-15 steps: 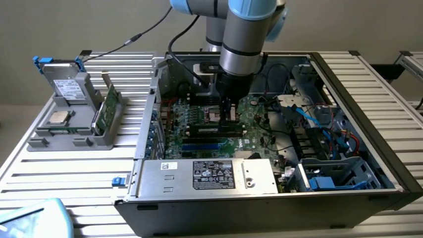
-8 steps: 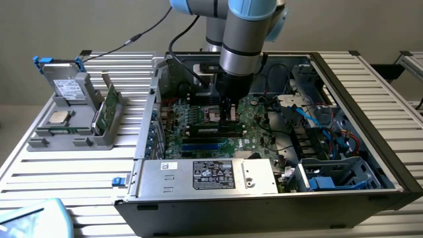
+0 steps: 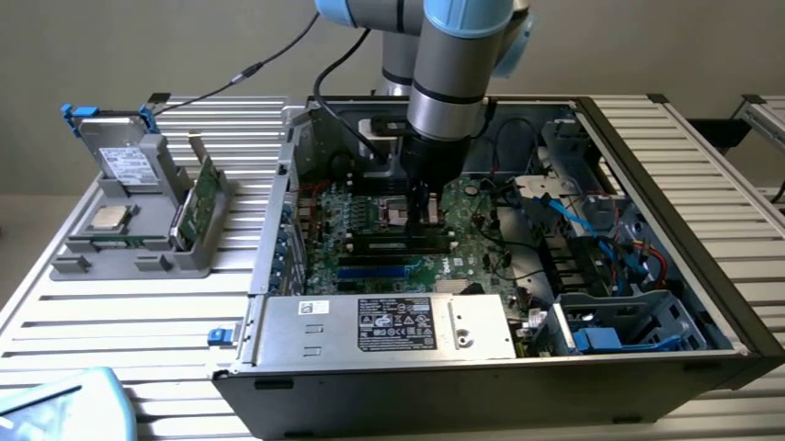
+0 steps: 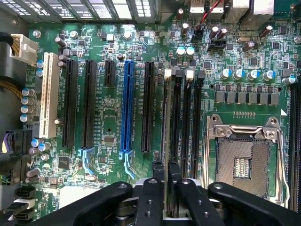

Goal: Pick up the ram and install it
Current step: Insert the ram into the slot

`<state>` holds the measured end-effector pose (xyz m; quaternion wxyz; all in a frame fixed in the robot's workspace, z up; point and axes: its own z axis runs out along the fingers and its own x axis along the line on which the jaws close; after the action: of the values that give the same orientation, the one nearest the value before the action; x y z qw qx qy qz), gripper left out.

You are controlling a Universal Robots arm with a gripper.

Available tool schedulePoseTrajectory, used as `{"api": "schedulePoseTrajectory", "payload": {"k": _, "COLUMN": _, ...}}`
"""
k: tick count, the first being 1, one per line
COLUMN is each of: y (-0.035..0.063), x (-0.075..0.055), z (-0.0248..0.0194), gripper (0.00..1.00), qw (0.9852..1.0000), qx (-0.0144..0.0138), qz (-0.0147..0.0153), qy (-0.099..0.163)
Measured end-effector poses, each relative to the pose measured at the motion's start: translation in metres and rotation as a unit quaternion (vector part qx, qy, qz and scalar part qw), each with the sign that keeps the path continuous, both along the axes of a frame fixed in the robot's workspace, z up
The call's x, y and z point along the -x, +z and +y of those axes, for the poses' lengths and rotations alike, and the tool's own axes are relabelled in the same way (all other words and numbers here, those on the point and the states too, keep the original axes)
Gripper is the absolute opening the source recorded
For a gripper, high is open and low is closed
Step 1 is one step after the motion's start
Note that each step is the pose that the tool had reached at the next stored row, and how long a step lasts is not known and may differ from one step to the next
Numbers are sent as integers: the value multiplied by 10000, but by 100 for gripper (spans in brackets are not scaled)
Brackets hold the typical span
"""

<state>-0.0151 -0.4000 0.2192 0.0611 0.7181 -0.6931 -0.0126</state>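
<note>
The ram [image 4: 167, 141] stands edge-on in the first of the memory slots [image 4: 187, 122] on the motherboard [image 3: 368, 225], between the black expansion slot [image 4: 148, 108] and the empty processor socket [image 4: 244, 162], so it looks placed in its slot, though whether the end latches have caught I cannot tell. The gripper [image 4: 166, 172] hangs roughly over its middle with its fingertips [image 4: 159, 168] set narrowly on either side of the stick's top edge; whether they pinch it or have just let go I cannot tell. Room is tight: neighbouring slots flank the ram closely, and the case wall [image 3: 292, 147], cables [image 3: 576, 216] and power supply [image 3: 381, 326] ring the board, leaving mainly straight up free.
</note>
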Motion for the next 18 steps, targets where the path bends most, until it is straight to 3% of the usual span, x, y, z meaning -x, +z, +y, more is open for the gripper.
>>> {"api": "schedulePoseTrajectory", "payload": {"k": 2, "y": 0, "x": 0, "z": 0, "gripper": 33, "qw": 10000, "qx": 0, "qz": 0, "qy": 0}}
{"api": "schedulePoseTrajectory", "payload": {"k": 4, "y": 0, "x": 0, "z": 0, "gripper": 33, "qw": 10000, "qx": 0, "qz": 0, "qy": 0}}
{"api": "schedulePoseTrajectory", "payload": {"k": 5, "y": 0, "x": -1, "z": 0, "gripper": 40, "qw": 10000, "qx": -1, "qz": -1, "qy": 0}}
{"api": "schedulePoseTrajectory", "payload": {"k": 10, "y": 75, "x": 41, "z": 10, "gripper": 40, "qw": 10000, "qx": 0, "qz": -1, "qy": 0}}
{"api": "schedulePoseTrajectory", "payload": {"k": 16, "y": 200, "x": 186, "z": 12, "gripper": 40, "qw": 10000, "qx": 0, "qz": -10, "qy": 1}}
{"api": "schedulePoseTrajectory", "payload": {"k": 18, "y": 203, "x": 190, "z": 8, "gripper": 40, "qw": 10000, "qx": -15, "qz": -11, "qy": 1}}
